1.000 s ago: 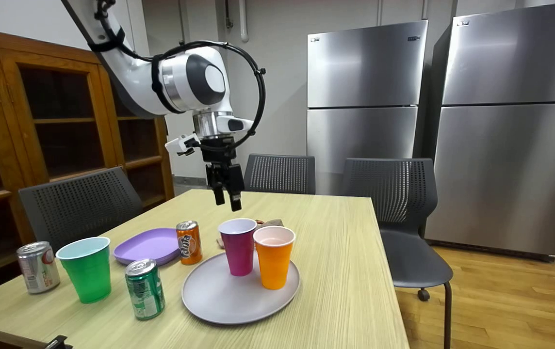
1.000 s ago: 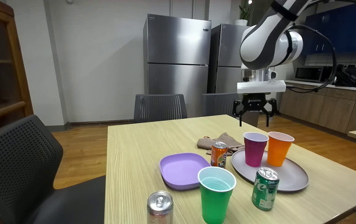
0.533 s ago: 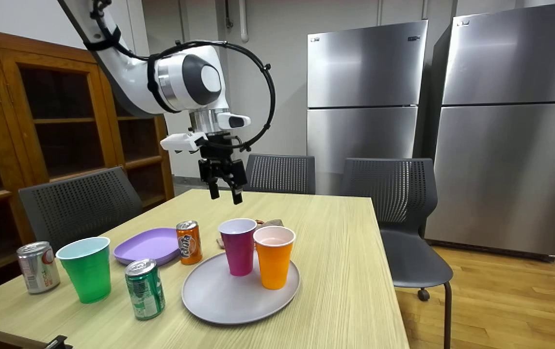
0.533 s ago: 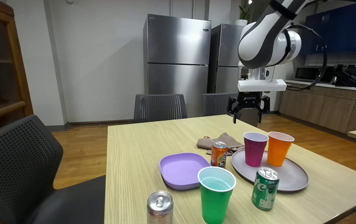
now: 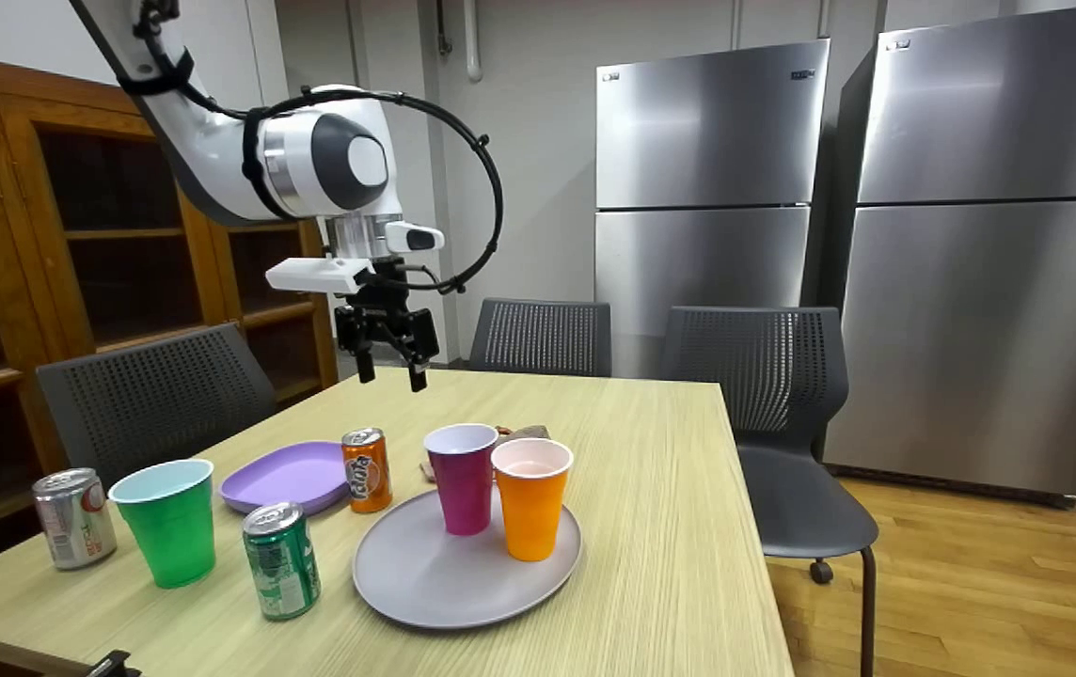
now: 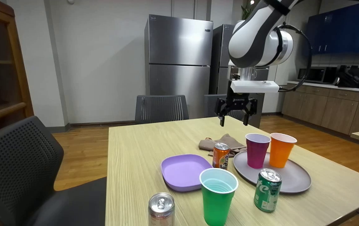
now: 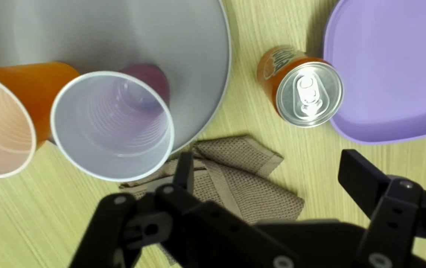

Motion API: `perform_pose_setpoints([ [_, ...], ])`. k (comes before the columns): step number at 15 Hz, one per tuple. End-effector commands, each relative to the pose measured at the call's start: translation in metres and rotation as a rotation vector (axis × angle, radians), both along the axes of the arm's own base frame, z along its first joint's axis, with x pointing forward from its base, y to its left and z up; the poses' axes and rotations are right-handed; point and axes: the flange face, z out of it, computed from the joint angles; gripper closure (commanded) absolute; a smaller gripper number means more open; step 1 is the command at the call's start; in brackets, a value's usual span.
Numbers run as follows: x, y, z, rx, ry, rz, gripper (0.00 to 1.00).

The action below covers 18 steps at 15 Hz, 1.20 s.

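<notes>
I hang above the pale wood-grain table (image 5: 651, 527), my gripper (image 6: 233, 121) spread wide, its tips seen against a far corner in both exterior views. In an exterior view, a dark chair (image 5: 540, 338) and a steel refrigerator (image 5: 707, 207) stand beyond the far edge, a glass-doored cabinet (image 5: 115, 216) past the left edge, wood flooring (image 5: 999, 564) past the right. Nearest me lies the brown cloth (image 7: 257, 197), in from the far edge, beside the grey plate (image 7: 194, 74). My fingers (image 7: 362, 182) cover part of it in the wrist view; the purple cup (image 5: 463, 494) and orange cup (image 5: 531, 517) block most of it in an exterior view. Whether the orange can (image 7: 298, 87) touches the lavender plate (image 7: 388, 67), I cannot tell. The wrist view crops both plates and the orange cup; an exterior view's bottom border cuts the silver can (image 6: 161, 210). A black fitting (image 5: 115, 664) by the near edge is too cropped to name.
</notes>
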Motion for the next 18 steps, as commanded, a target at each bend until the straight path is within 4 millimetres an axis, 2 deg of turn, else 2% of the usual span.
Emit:
perform_pose_setpoints([
  [1, -0.008, 0.02, -0.002, 0.027, -0.003, 0.095, 0.0],
  [8, -0.013, 0.038, -0.038, 0.02, 0.037, 0.156, 0.0],
  [13, -0.005, 0.045, -0.062, 0.025, 0.041, 0.162, 0.0],
  [18, 0.003, 0.052, -0.078, 0.026, 0.054, 0.174, 0.0],
])
